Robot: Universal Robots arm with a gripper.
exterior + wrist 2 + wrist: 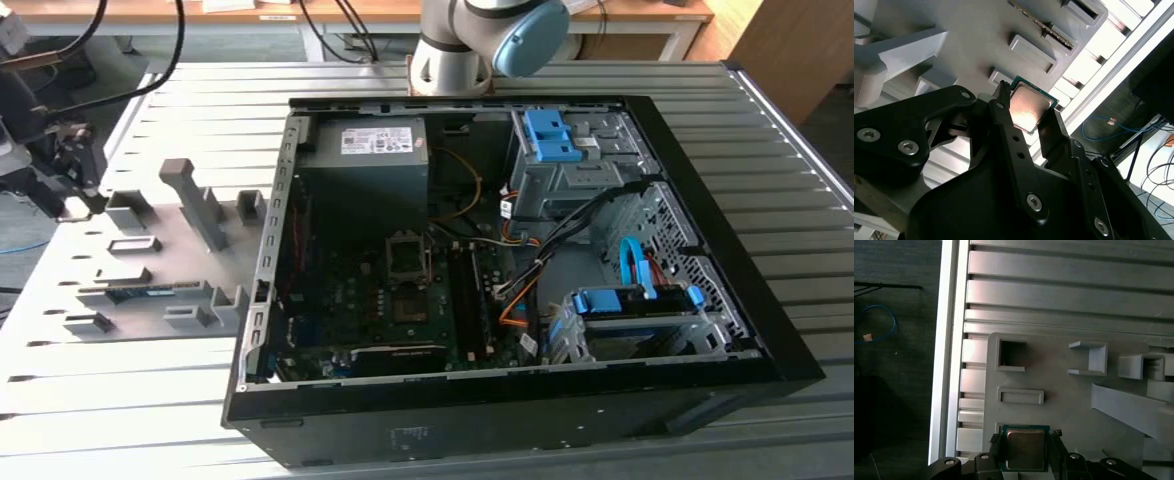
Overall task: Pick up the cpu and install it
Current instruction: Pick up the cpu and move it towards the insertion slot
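Observation:
The cpu [1024, 448] is a small square chip with a silver lid and a green rim, also seen in the second wrist view [1028, 105]. My gripper [1025, 450] [1027, 111] has a black finger [995, 446] pressed against each side of it, shut on the chip just above the grey fixture plate [1064, 405]. In the exterior view the gripper [70, 195] hangs at the far left over that plate [147, 260]. The open computer case [507, 250] lies to its right, with the motherboard socket [406, 254] in its middle.
The fixture plate carries raised pockets and brackets, among them an empty square pocket [1011, 354] and a tall upright post [187, 195]. The ribbed metal table's edge [949, 365] runs close beside the gripper, with dark floor and a blue cable [876, 325] beyond. The arm's base [461, 45] stands behind the case.

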